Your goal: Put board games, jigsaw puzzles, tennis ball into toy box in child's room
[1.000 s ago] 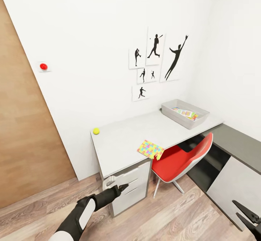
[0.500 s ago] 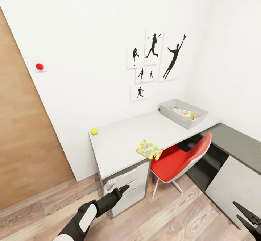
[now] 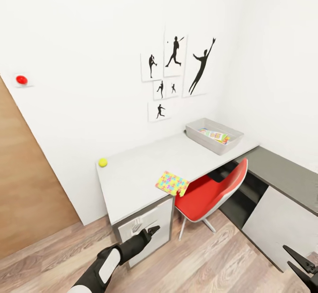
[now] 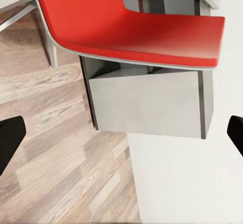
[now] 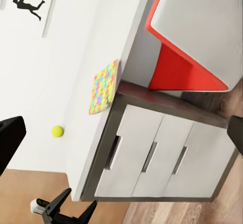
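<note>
Toys are seen spread along the table (image 3: 145, 169) in the head view: the tennis ball (image 3: 103, 162) lies near the wall at the table's left end, a jigsaw puzzle (image 3: 172, 183) rests at the front edge with one corner hanging over it above the red chair (image 3: 207, 193), and the toy box (image 3: 213, 136) stands at the far right end against the wall, with colourful flat items already lying inside it. Whether the puzzle is one tile or two stacked cannot be told. Nothing is held by either hand, which suits a robot judged to be on its approach, arms kept low and clear of the furniture. The left hand (image 3: 150, 230) is carried in front of the white drawer cabinet (image 3: 145, 224), below the table top; its fingers look nearly together from the head camera, yet in the left wrist view two dark fingertips (image 4: 10, 135) are seen far apart at the frame's edges, so it is taken as wide open and empty. The right hand (image 3: 300, 262) is seen low at the corner of the head view, with its fingers spread and nothing between them. The right wrist view gives what the head view cannot: the drawer handles, the puzzle (image 5: 103, 86) edge-on over the lip, the ball (image 5: 57, 131), and the left hand (image 5: 63, 206) from the side.
</note>
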Available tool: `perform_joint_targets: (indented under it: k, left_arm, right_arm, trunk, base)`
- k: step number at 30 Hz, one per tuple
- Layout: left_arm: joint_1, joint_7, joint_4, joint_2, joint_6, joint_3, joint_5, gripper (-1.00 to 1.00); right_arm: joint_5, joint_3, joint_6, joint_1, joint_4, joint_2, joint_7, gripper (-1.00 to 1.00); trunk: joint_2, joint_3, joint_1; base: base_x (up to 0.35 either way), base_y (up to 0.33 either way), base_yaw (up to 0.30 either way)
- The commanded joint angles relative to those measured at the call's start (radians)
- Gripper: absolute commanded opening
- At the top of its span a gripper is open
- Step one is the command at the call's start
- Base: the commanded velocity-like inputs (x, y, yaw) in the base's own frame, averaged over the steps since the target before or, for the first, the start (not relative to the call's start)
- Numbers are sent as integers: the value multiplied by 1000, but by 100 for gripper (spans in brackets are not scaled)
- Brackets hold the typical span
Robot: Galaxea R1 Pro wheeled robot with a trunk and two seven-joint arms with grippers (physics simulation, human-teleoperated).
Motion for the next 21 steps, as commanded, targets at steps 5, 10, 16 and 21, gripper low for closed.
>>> perform_joint_targets:
  k: [5, 10, 16, 21]
  left_arm:
    - [-1, -2, 0, -9, 7, 2, 1, 100]
    - [-1, -2, 0, -12, 7, 2, 1, 100]
    - [0, 0, 0, -14, 6, -2, -1, 100]
    - [-1, 0, 0, -15, 4, -3, 0, 100]
  right_arm:
    - [-3, 2, 6, 0, -1, 1, -1, 100]
    - [-3, 4, 5, 0, -1, 1, -3, 100]
    - [0, 7, 5, 0, -9, 4, -5, 100]
    - [0, 21, 5, 0, -12, 5, -6, 100]
  trunk:
    - [-2, -9, 1]
    - [-2, -15, 1]
    - [-2, -21, 1]
    - [-2, -22, 1]
  base:
    - [144, -90, -119]
    - [56, -12, -118]
    - [200, -22, -69]
    - [47, -14, -9]
